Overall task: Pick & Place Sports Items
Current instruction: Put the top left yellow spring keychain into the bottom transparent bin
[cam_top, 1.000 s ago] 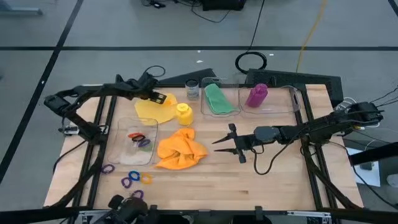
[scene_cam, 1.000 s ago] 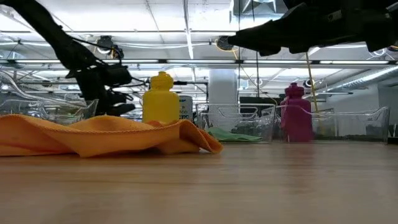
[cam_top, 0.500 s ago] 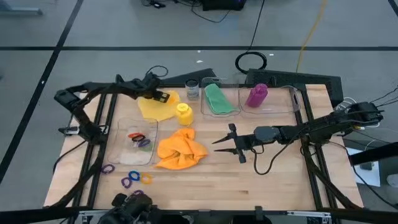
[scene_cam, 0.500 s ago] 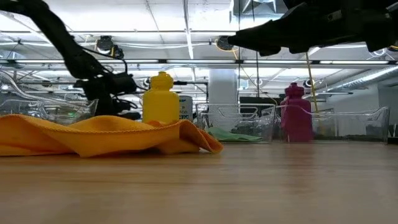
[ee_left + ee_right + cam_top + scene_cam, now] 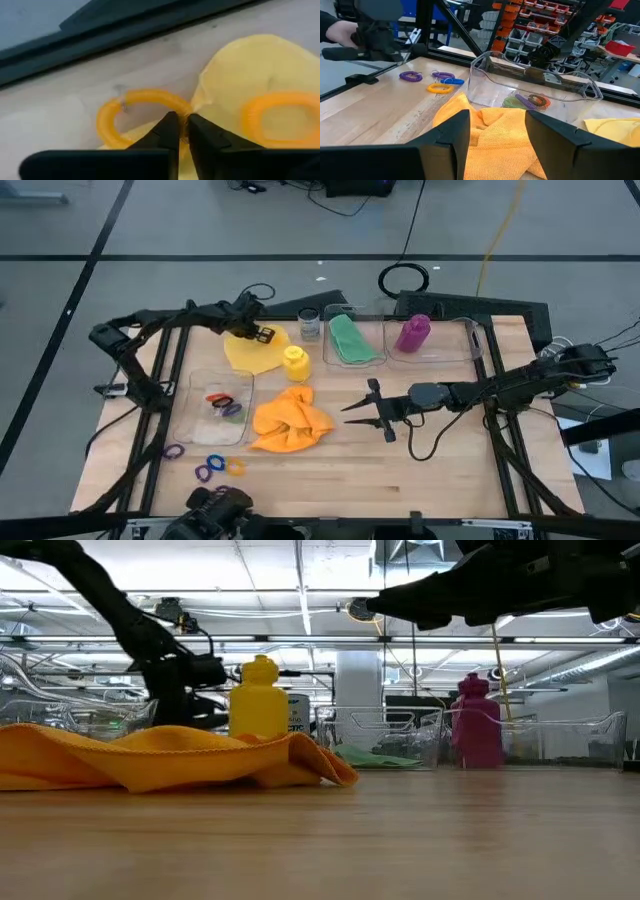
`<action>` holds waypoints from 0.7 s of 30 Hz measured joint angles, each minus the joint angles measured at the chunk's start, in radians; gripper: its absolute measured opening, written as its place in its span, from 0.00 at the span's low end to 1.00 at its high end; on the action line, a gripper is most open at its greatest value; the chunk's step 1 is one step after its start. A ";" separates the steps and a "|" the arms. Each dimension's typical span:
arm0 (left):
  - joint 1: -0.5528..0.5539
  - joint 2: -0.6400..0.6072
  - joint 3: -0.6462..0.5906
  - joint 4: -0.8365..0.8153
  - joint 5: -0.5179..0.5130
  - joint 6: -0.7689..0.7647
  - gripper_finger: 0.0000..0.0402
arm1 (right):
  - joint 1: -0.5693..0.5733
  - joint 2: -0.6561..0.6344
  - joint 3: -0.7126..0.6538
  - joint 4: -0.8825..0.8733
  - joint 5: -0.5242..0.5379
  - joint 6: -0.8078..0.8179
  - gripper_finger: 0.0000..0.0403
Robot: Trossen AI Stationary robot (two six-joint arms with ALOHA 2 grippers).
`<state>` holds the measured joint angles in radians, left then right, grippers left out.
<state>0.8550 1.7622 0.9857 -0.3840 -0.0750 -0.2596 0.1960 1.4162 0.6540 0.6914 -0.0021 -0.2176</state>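
Left gripper (image 5: 181,131) pinching yellow ring (image 5: 131,112) beside yellow cloth (image 5: 260,75), right gripper (image 5: 372,410) hovering spread, ring partly hidden

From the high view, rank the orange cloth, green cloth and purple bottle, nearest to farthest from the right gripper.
Measured from the right gripper:
1. Orange cloth, just to its left on the bare table.
2. Green cloth, in the middle clear box at the back.
3. Purple bottle, in the back right box, slightly farther.
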 joint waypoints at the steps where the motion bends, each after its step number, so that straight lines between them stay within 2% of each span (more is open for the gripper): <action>1: -0.004 0.000 0.009 -0.011 0.000 0.006 0.05 | 0.000 0.000 0.000 0.000 0.000 0.000 0.33; 11: -0.052 -0.001 0.117 -0.132 -0.031 0.045 0.02 | 0.000 0.000 0.000 -0.011 0.000 0.000 0.33; 21: -0.064 -0.002 0.132 -0.168 -0.053 0.056 0.02 | 0.000 0.000 0.000 -0.017 0.000 0.001 0.33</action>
<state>0.7906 1.7607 1.1175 -0.5521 -0.1283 -0.2039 0.1963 1.4162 0.6540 0.6746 -0.0021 -0.2169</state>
